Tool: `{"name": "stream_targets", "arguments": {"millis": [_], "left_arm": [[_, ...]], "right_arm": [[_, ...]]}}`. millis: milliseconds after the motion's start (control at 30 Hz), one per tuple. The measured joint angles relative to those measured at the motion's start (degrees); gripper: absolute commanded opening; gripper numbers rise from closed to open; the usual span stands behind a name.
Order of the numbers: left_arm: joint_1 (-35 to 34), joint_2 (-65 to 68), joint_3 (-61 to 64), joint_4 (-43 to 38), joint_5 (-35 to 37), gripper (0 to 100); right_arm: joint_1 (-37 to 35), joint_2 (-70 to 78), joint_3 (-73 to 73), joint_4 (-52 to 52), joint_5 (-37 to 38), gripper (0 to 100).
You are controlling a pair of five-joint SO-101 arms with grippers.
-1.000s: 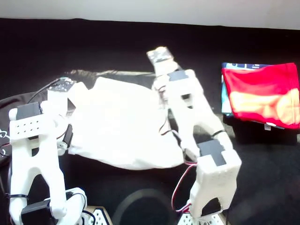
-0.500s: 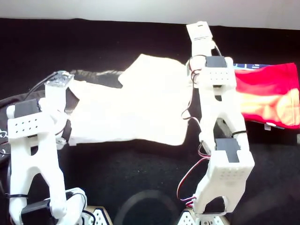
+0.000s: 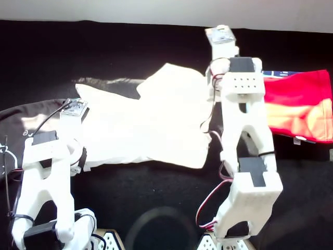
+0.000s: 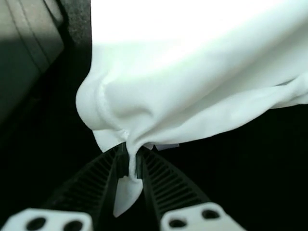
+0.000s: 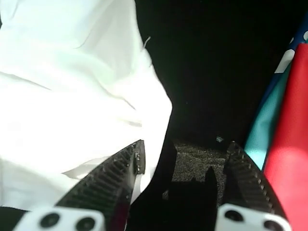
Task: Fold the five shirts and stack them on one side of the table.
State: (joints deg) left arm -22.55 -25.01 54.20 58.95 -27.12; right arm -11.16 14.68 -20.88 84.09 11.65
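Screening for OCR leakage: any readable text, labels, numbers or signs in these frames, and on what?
No text can be read.
White marks on the black garment at the table's left edge: too small to read.
Small white tag below the red shirt: blurred.

Black-covered table (image 3: 119, 52) spans view; pale wall (image 3: 104, 9) strip beyond far edge (brightly lit).

The red shirt (image 3: 296, 107) is cut off at the high view's edge.
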Motion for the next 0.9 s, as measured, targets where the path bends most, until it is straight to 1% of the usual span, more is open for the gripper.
{"name": "stream_targets", "arguments": {"millis": [133,300,433,533,700,900], "left_arm": [[0.0,0.0,0.26,-0.97,0.0,1],[0.0,0.0,0.26,-2.73,0.0,1],[0.0,0.0,0.26,-2.73,0.0,1],[0.0,0.0,0.26,-2.73,0.0,1],[0.0,0.0,0.26,-2.73,0.0,1],[0.0,0.0,0.26,-2.73,0.0,1]], "right_arm": [[-5.89,-3.96,-0.09,4.92,0.0,25.9],[-12.48,-4.75,0.35,8.7,0.0,25.9],[-18.64,-5.19,8.09,8.7,2.73,25.2],[-23.38,-5.27,16.79,4.31,3.52,24.5],[-28.04,-5.27,29.27,-5.63,3.52,24.5],[-32.7,-5.27,33.67,-9.58,3.52,24.8]]}}
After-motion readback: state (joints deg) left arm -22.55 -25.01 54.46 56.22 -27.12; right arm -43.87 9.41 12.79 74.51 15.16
